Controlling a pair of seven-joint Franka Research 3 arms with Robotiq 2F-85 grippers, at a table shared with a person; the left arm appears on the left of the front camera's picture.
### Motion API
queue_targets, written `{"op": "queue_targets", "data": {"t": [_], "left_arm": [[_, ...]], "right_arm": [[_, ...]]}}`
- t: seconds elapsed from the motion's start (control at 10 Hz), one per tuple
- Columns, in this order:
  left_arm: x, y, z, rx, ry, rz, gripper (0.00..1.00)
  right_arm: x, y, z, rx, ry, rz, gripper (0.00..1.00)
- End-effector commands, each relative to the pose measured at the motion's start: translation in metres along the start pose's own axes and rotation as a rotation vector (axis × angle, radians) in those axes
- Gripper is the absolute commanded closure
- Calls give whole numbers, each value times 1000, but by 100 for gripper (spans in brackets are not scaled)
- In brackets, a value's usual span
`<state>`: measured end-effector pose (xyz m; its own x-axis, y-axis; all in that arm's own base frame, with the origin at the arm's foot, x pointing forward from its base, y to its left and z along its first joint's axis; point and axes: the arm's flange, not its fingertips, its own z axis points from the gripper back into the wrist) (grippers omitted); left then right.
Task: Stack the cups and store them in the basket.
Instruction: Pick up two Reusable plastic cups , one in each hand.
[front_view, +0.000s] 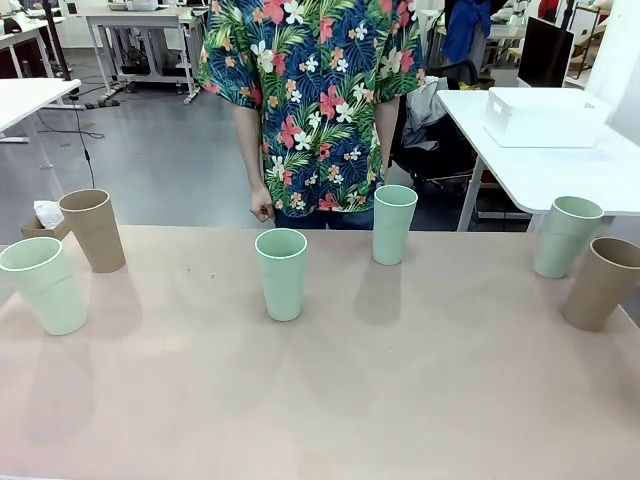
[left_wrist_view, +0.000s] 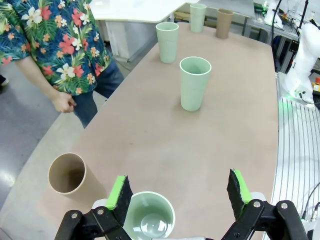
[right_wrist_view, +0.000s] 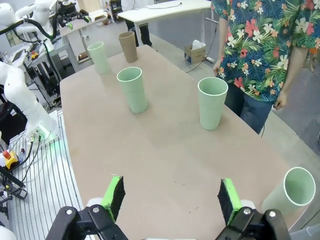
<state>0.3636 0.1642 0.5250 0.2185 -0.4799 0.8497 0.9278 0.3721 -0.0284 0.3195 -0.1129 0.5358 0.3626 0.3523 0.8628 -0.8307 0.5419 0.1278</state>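
Six cups stand upright and apart on the tan table. At the left are a mint cup (front_view: 42, 285) and a tan cup (front_view: 93, 230), in the middle two mint cups (front_view: 281, 273) (front_view: 394, 224), and at the right a mint cup (front_view: 566, 236) and a tan cup (front_view: 603, 283). The white basket (front_view: 545, 117) sits on a separate white table at the far right. My left gripper (left_wrist_view: 178, 192) hangs open above the table, with a mint cup (left_wrist_view: 148, 215) below its left finger and a tan cup (left_wrist_view: 67, 173) beside it. My right gripper (right_wrist_view: 172, 198) is open over bare table, a mint cup (right_wrist_view: 295, 190) to its right.
A person in a floral shirt (front_view: 310, 90) stands at the table's far edge, one hand (front_view: 262, 208) hanging near it. A small cardboard box (front_view: 42, 222) sits beyond the far left corner. Wide stretches of table (front_view: 330, 400) lie between the cups.
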Motion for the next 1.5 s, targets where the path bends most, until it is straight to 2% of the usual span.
{"op": "queue_targets", "data": {"t": [0.0, 1.4], "left_arm": [[0, 0, 0, -5, -13, -11, 0], [0, 0, 0, -5, -13, -11, 0]], "right_arm": [[3, -3, 0, 4, -24, 25, 0], [3, -3, 0, 4, -24, 25, 0]]}}
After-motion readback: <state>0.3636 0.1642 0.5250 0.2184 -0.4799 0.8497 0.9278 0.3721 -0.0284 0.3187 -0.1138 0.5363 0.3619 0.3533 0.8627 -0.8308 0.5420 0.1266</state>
